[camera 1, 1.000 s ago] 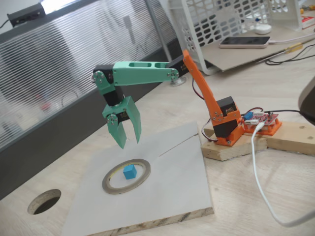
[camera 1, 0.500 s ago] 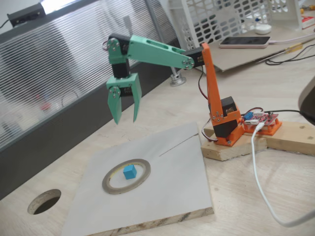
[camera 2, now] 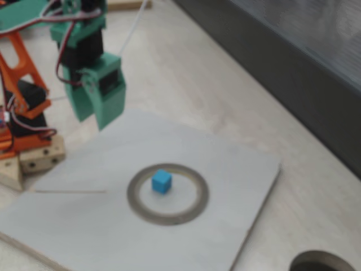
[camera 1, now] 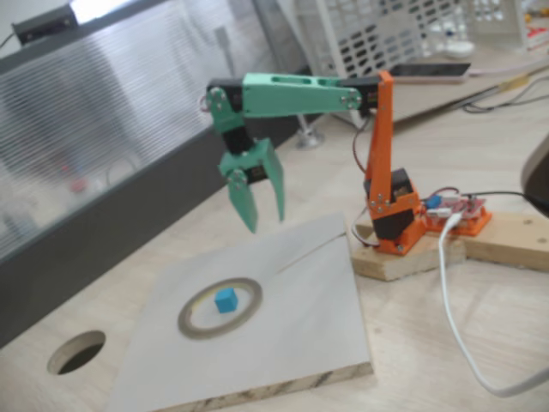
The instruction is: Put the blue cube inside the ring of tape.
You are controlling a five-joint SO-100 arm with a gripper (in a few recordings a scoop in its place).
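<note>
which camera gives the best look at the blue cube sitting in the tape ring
The closer fixed view: the blue cube appears large, lying inside the ring of tape. In the wider fixed view the cube appears smaller and softer.

No text, label, brand, number or sign can be read in either fixed view. Small markings may be present on the red circuit board beside the arm's base, but they are too blurred and too small to be made out.
</note>
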